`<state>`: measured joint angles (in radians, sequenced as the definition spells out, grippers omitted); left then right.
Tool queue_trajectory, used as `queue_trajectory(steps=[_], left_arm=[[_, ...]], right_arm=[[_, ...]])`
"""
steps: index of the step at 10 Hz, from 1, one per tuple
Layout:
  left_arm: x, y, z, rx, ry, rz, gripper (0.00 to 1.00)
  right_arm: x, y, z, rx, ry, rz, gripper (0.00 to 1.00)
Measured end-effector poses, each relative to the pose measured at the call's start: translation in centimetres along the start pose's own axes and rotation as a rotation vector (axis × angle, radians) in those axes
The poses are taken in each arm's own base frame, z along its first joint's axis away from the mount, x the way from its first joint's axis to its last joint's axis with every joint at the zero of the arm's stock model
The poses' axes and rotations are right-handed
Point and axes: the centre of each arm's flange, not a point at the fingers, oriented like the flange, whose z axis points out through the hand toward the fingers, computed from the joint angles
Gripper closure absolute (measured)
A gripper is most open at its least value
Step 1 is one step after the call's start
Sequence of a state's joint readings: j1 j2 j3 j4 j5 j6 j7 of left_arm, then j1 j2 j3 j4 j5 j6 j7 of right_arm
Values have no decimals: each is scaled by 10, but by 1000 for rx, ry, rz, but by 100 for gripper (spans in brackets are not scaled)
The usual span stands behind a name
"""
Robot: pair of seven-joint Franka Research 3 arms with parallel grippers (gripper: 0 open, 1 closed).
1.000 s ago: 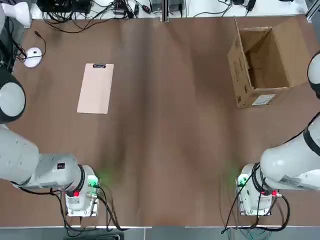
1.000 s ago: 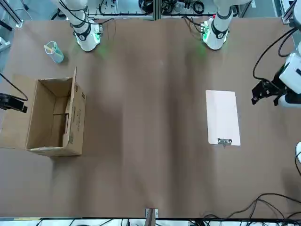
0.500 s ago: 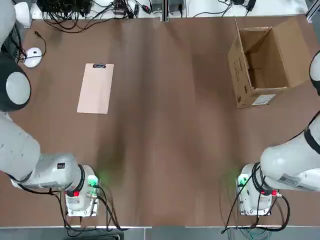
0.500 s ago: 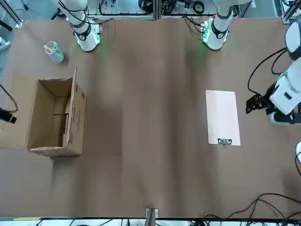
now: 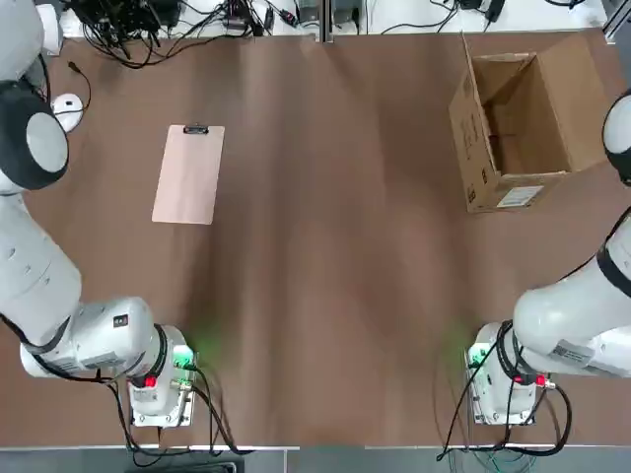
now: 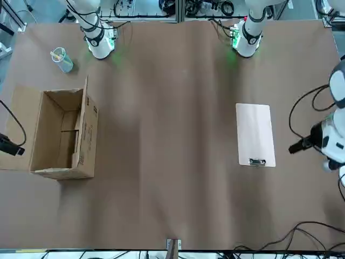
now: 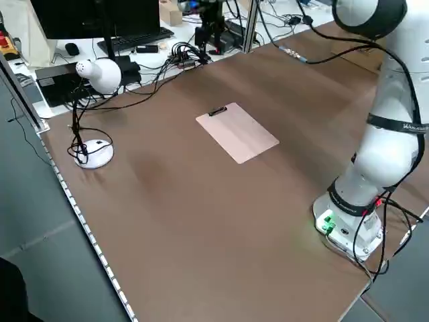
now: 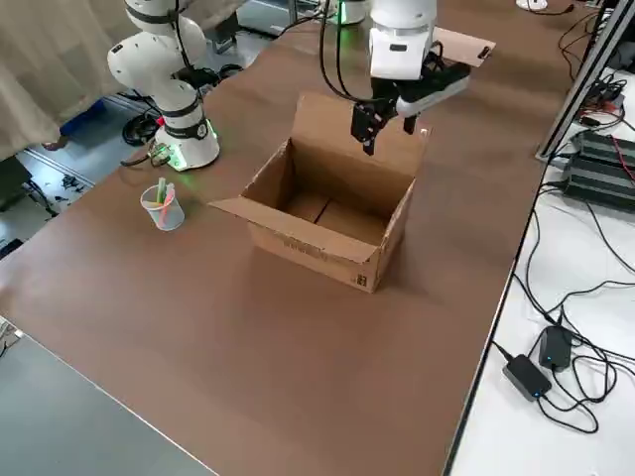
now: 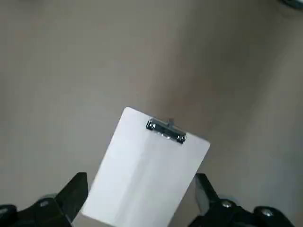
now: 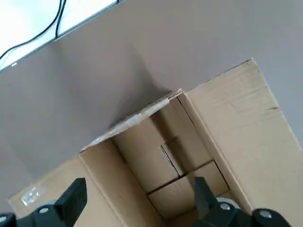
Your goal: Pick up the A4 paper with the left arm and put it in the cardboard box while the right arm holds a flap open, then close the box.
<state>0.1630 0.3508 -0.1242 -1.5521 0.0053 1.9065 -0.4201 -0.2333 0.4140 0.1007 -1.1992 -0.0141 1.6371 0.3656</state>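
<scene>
The A4 paper (image 5: 187, 174) lies flat on the left half of the table, its dark clip (image 5: 195, 129) at the far short end. My left gripper (image 6: 295, 148) hovers outboard of the paper near the clip end, jaws open; in its wrist view the paper (image 9: 147, 170) lies between the fingers (image 9: 71, 201). The cardboard box (image 5: 523, 118) stands open at the far right, with a white label (image 5: 520, 195) on its near side. My right gripper (image 8: 369, 134) hangs open over the box's outer flap, and its wrist view looks down into the box (image 10: 175, 165).
A clear cup (image 6: 62, 59) with small items stands near the right arm's base. A white desk lamp (image 7: 94, 74) on a round foot (image 5: 64, 111) sits at the far left. Cables (image 5: 197, 25) run along the far edge.
Both grippers have shifted away from the bases toward the far side of the table, the left one drawing level with the clip end. Paper and box have not moved.
</scene>
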Motion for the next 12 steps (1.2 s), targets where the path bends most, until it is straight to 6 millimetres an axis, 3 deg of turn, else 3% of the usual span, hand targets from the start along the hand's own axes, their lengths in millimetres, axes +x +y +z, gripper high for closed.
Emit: queue_trajectory(steps=[3, 5, 8, 12], left_arm=[[15, 11, 40, -25, 18, -361, 0], [23, 20, 70, -44, 22, -613, 0], [31, 36, 102, -46, 0, -898, 0], [15, 67, 153, 7, -59, -928, 0]], right_arm=[[8, -1, 15, 1, -3, 71, 0], [6, -5, 17, -14, 1, -2, 0], [4, -16, 23, -77, 5, -338, 0], [20, -14, 40, 24, 31, -775, 0]])
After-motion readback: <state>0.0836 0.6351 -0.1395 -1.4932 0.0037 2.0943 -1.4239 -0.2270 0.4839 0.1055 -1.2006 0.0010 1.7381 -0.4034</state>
